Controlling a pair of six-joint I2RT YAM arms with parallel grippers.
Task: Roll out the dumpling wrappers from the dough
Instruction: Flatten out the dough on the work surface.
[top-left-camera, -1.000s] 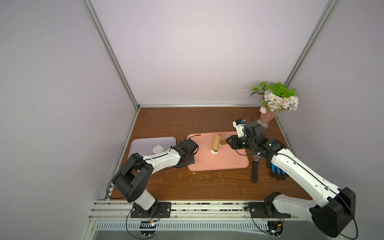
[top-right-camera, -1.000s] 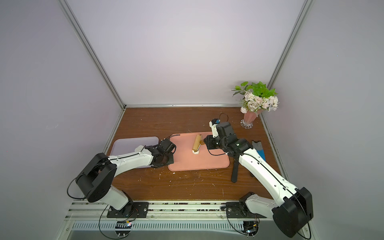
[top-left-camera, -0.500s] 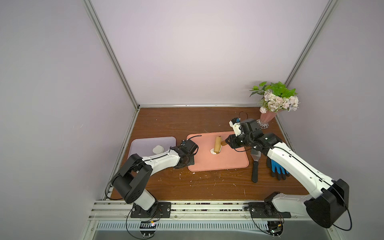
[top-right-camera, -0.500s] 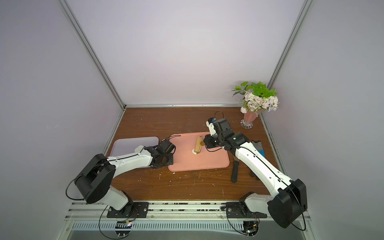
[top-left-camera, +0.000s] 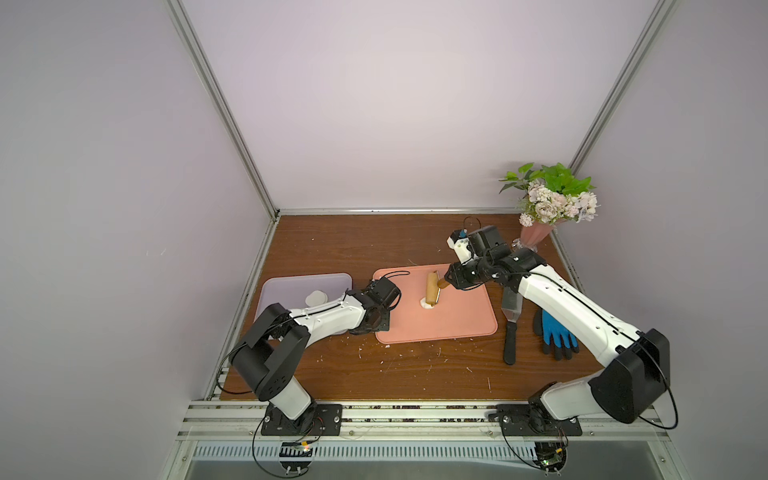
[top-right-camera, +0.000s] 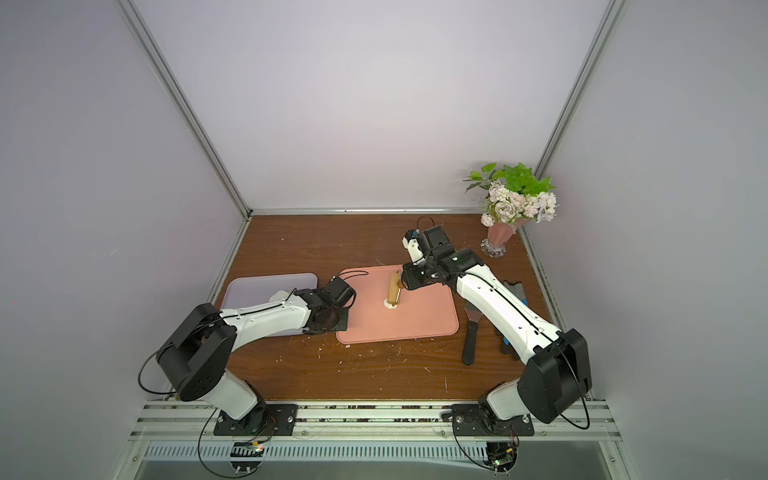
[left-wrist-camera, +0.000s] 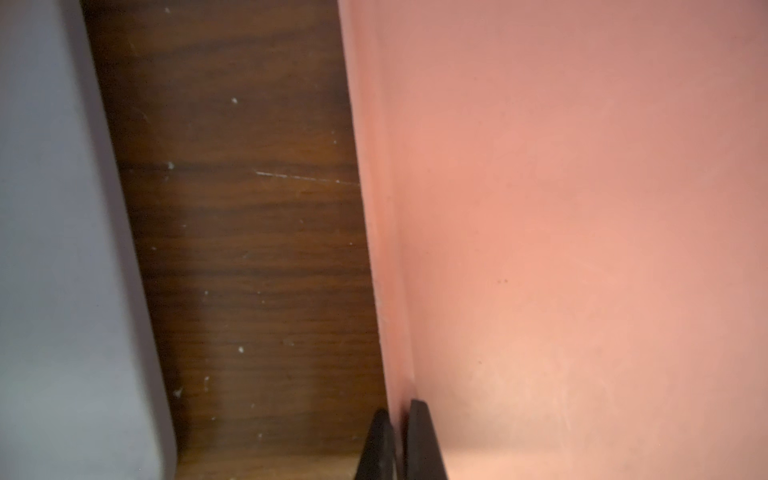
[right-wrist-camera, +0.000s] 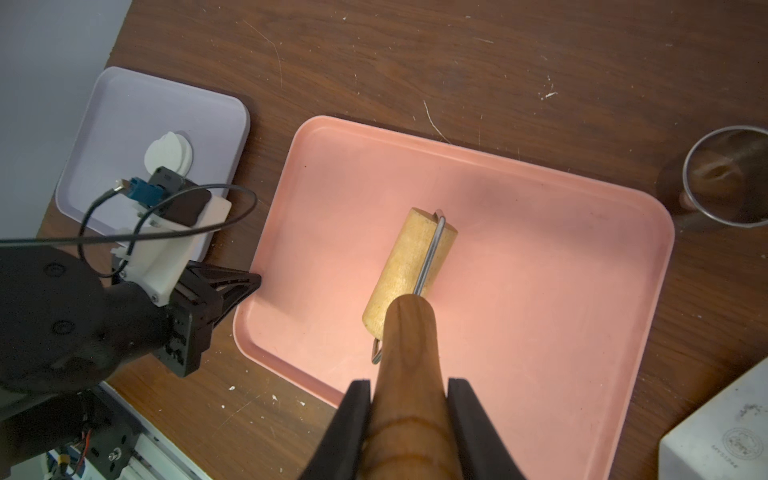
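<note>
The right claw (right-wrist-camera: 409, 388) is clamped narrowly on the dark wooden handle of the roller (right-wrist-camera: 409, 266), one black finger on each side of it. The roller's pale drum lies on the floor of the pink tray (right-wrist-camera: 540, 291), its wire yoke running over the top. In both top views a small white edge of the dough (top-left-camera: 427, 304) shows from under the drum's end nearer the robot's base (top-right-camera: 390, 306); the right wrist view shows none of it, since the drum covers it. The left claw (left-wrist-camera: 399, 417) is closed tight on the pink tray's left rim, with one finger inside the tray and the other on the worktop (top-left-camera: 353, 249) side. Just beyond that arm, the dumpling wrappers (right-wrist-camera: 168, 153) sit as a small white stack on the lilac tray (top-left-camera: 291, 284), well apart from the dough. A steel ring (right-wrist-camera: 727, 178) stands on the worktop by the pink tray's far right corner. To the right of the tray lie a scraper (top-left-camera: 511, 320) and a blue glove (top-left-camera: 557, 332), and a vase of flowers (top-left-camera: 536, 237) stands in the back corner.
</note>
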